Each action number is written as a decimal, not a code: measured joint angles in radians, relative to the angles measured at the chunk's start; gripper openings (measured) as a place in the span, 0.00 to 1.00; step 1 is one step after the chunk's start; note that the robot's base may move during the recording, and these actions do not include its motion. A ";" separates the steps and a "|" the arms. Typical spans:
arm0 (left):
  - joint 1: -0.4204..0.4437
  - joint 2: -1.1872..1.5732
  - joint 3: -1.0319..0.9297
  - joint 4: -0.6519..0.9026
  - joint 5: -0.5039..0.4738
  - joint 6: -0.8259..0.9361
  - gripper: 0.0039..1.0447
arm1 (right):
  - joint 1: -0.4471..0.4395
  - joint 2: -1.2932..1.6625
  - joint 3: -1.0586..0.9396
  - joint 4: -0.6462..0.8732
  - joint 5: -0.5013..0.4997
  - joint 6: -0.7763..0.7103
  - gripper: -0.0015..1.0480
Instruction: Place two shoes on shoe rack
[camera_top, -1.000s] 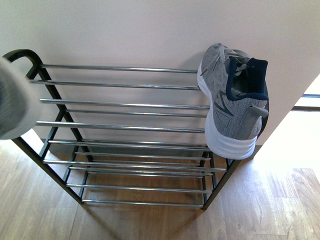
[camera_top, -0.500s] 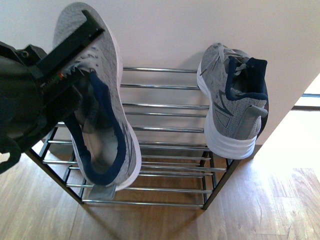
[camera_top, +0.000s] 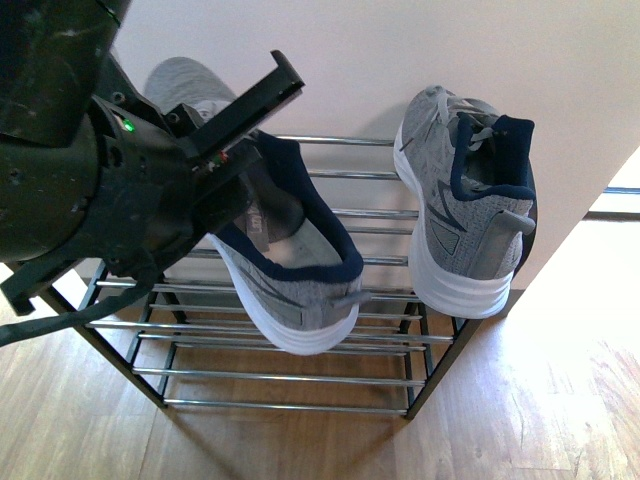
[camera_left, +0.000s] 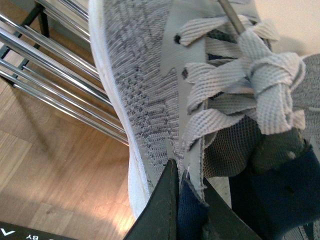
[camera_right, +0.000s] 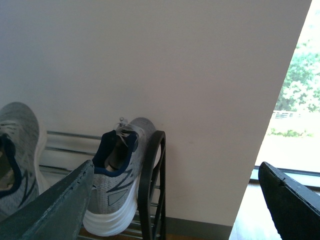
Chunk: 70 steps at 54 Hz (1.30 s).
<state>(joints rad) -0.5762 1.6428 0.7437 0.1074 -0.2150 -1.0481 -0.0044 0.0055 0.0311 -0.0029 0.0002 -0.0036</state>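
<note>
- Pale wall (camera_top: 400, 50) backs the scene, and wood-plank floor (camera_top: 540, 420) runs under it; the shoe rack (camera_top: 290, 378) stands against that wall, black frame with tiers of chrome bars.
- On my far left in the front view, the left arm fills the corner, reaching in over the left half of the rack.
- From the left wrist camera I see the left gripper (camera_left: 191, 212) pinched narrow on the navy collar beside the tongue of a grey knit sneaker, one finger outside the upper and one inside the opening, with the knotted laces (camera_left: 265, 75) just beyond.
- That held sneaker (camera_top: 290, 290) hangs over the middle of the rack, toe toward the wall, heel and white sole toward me, tilted heel-down. I cannot tell whether its sole touches the bars.
- Further right, the second sneaker (camera_top: 465, 210) sits at the right end of the top tier, toe up by the wall, heel hanging past the front bar, well apart from the held one.
- The right wrist camera shows the right gripper (camera_right: 176, 170) spread wide with nothing between its fingers, looking at the rack's right end from the side; the second sneaker rests just inside the curved end frame.
- A bright window (camera_right: 295, 100) lies beyond the wall's right edge.
</note>
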 joint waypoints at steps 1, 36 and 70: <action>0.000 0.008 0.003 0.003 0.008 0.004 0.01 | 0.000 0.000 0.000 0.000 0.000 0.000 0.91; 0.022 0.196 0.204 -0.005 0.199 0.121 0.01 | 0.000 0.000 0.000 0.000 0.000 0.000 0.91; 0.030 0.337 0.429 -0.140 0.251 0.342 0.01 | 0.000 0.000 0.000 0.000 0.000 0.000 0.91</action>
<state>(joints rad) -0.5465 1.9797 1.1728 -0.0326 0.0357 -0.7059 -0.0044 0.0055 0.0311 -0.0029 -0.0002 -0.0036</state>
